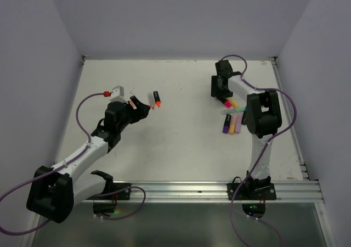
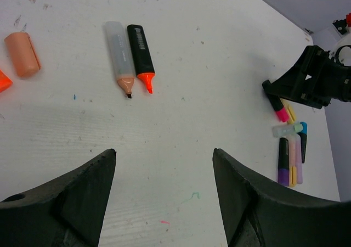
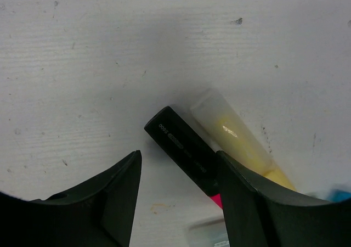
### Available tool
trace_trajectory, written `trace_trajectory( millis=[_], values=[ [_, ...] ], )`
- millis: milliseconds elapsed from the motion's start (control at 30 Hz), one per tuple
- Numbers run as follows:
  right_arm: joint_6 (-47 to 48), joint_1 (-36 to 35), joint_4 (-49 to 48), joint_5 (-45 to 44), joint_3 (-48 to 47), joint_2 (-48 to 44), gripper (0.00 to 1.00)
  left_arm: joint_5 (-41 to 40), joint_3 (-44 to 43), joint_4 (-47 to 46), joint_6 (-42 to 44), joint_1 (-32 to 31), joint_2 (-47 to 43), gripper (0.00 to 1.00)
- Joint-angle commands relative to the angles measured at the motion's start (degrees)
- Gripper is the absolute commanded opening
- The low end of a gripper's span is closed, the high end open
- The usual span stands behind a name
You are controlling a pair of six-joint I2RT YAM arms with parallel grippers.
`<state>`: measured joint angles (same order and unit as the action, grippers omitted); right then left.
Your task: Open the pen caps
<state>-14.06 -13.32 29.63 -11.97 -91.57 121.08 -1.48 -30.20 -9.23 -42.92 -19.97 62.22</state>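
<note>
My left gripper (image 1: 145, 111) (image 2: 163, 150) is open and empty over bare table. Ahead of it lie two uncapped highlighters side by side: a frosted peach one (image 2: 119, 57) (image 1: 151, 99) and a black orange-tipped one (image 2: 141, 55) (image 1: 157, 97). A loose peach cap (image 2: 23, 54) and the edge of an orange cap (image 2: 3, 81) lie to their left. My right gripper (image 1: 219, 92) (image 3: 178, 153) is open, low over a capped black highlighter (image 3: 184, 142). Its pink cap end (image 3: 218, 199) is mostly hidden by my right finger. A frosted yellow highlighter (image 3: 230, 127) lies beside it.
Several more capped highlighters, purple, pale pink, yellow and blue, lie in a cluster (image 1: 233, 121) (image 2: 290, 153) just near side of my right gripper. Grey walls enclose the table on three sides. A metal rail (image 1: 208, 191) runs along the near edge.
</note>
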Motion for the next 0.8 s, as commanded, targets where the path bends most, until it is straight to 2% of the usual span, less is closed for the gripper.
trace_trajectory(
  millis=[0, 200, 333, 367, 433, 567, 700, 767],
  values=[
    [0.53, 0.49, -1.68, 1.68, 1.04, 1.62, 0.59, 0.77, 0.14, -2.63, -0.33, -0.25, -0.78, 0.74],
    [0.18, 0.4, -2.91, 3.18, 3.33, 1.88, 0.51, 0.95, 0.4, -2.81, -0.41, -0.25, -0.69, 0.73],
    [0.18, 0.23, -3.0, 4.58, 3.94, 2.15, 0.36, 1.04, 0.49, -2.72, -0.41, -0.25, -0.69, 0.73],
    [0.09, 0.05, -3.08, 4.76, 4.2, 2.06, 0.21, 1.12, 0.49, -2.72, -0.41, -0.25, -0.69, 0.73],
    [-0.52, -0.21, -3.43, 5.63, 4.82, 1.88, 0.0, 1.21, 0.49, -2.81, -0.33, -0.25, -0.69, 0.73],
    [-3.16, -0.56, -4.49, 8.97, 5.79, 0.48, 0.0, 7.96, 0.49, -6.15, 1.69, -0.25, 0.88, 0.72],
    [-8.94, -1.61, -6.86, 11.7, 8.68, -5.13, 0.0, 21.99, 1.54, -16.65, 2.66, -0.16, 4.84, 0.69],
    [-11.24, -2.76, -8.79, 13.98, 10.17, -9.51, 0.0, 25.46, 2.33, -20.98, 1.18, -0.42, 6.94, 0.67]
  ],
)
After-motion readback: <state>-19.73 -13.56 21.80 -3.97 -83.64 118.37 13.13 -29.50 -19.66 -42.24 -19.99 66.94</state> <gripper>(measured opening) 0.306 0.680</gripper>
